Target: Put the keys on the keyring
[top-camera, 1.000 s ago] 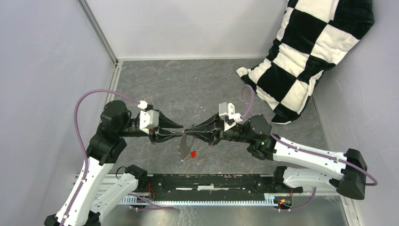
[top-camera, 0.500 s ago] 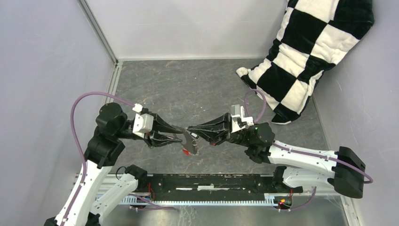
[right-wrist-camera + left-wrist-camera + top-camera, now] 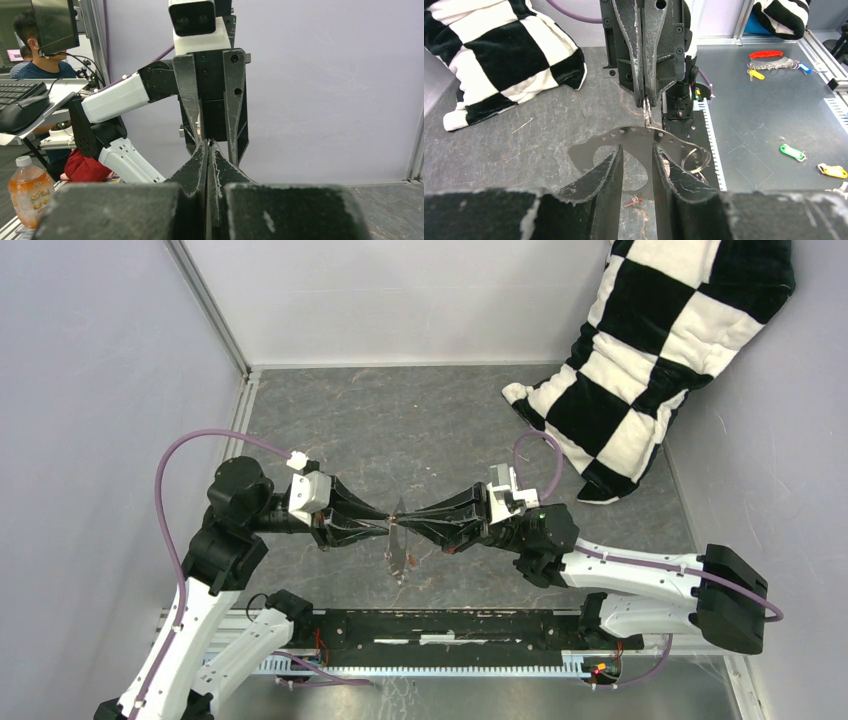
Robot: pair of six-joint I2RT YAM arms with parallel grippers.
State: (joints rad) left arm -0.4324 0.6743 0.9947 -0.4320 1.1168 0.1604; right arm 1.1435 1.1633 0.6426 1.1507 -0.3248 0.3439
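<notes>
Grey marbled table [image 3: 420, 430], arms meeting tip to tip above it. Right gripper [image 3: 646, 102] is pinching fully shut on the keyring [image 3: 629, 136] at its top ring, holding it off the table. Left gripper [image 3: 638, 152] is hovering, fingers partly parted, straddling the keyring, not clamping it.

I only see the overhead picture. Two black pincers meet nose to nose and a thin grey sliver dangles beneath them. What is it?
Observer: The left wrist camera sees it face-on. It is the keyring, a flat grey crescent plate with a row of holes.
Operator: Who holds it up?
Observer: The right gripper, shut on a small ring at the plate's top edge.
Operator: And the other pincer?
Observer: The left gripper stands open in front of the plate, which shows through the gap.
</notes>
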